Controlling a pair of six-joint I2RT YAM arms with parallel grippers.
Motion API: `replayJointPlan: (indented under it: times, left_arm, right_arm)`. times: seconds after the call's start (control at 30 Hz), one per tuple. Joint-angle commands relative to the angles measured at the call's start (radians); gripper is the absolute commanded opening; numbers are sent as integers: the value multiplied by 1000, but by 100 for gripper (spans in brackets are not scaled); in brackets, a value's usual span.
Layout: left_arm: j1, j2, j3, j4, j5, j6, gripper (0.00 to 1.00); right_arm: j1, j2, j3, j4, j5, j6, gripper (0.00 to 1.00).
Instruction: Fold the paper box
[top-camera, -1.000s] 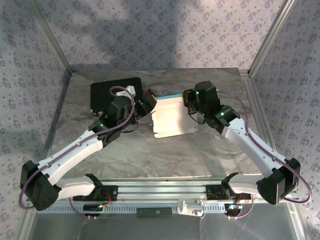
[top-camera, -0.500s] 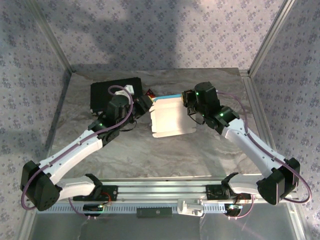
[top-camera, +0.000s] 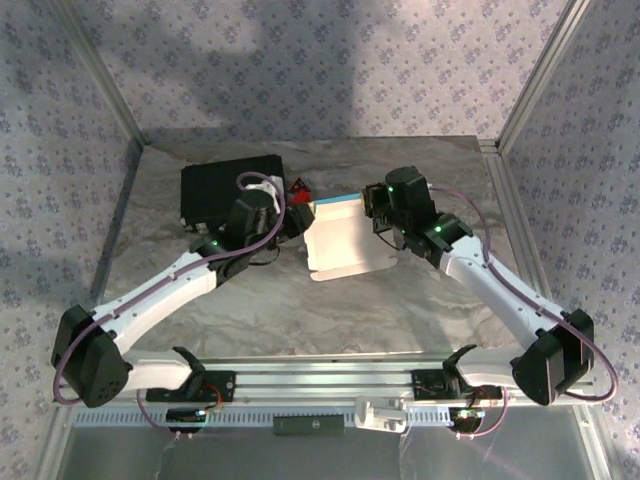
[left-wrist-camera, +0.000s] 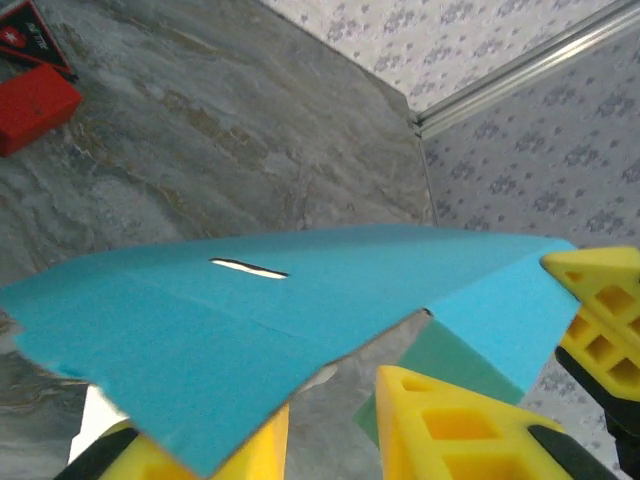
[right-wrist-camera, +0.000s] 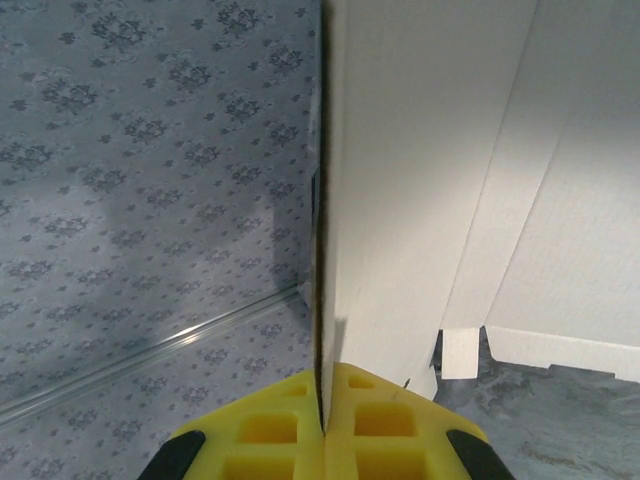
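While in right claw, paper box at left claw.

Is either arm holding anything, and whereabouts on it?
The right gripper pinches the paper box by its right edge. The left gripper straddles its left edge; whether it grips is unclear.

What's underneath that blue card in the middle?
Seen from the left wrist, the card hangs above grey marbled table. From above, its white side covers the patch straight below, so anything lying there is hidden.

Floral-patterned walls enclose a grey marbled table.
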Motion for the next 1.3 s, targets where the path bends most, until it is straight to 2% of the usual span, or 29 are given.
replayJointPlan:
  times: [0.0,0.1,0.33,0.5,0.57,0.63,0.77,0.93,1.13,1.27]
  left_arm:
    - [-33,9,97,-55,-38,99,34]
    - [-48,34,130,-87,-53,126,41]
    - [-55,31,118,-98,-81,127,45]
    - [-113,-84,55,-125,-168,138,54]
    - [-126,-162,-25,-125,-191,118,55]
    - [-125,-235,-131,-104,-193,88,53]
    - [-70,-292,-355,26,-128,18,37]
    - [5,-297,-531,203,-68,11,37]
    - [82,-266,-539,168,-35,123,30]
    - [144,-184,-514,160,21,211,25]
  right_arm:
    - [2,11,-7,24,-20,20,0]
    - [5,20,-11,29,-23,20,0]
    - [7,13,-36,32,-15,24,0]
    - [-20,22,-66,64,-25,18,0]
    - [-44,36,-71,84,-57,17,0]
    - [-58,47,-62,72,-71,15,0]
    - [-69,83,-26,23,-98,12,0]
    - [-71,113,-82,96,-117,3,0]
    - [-79,125,-172,223,-157,-74,0]
    - [-88,137,-195,297,-207,-174,0]
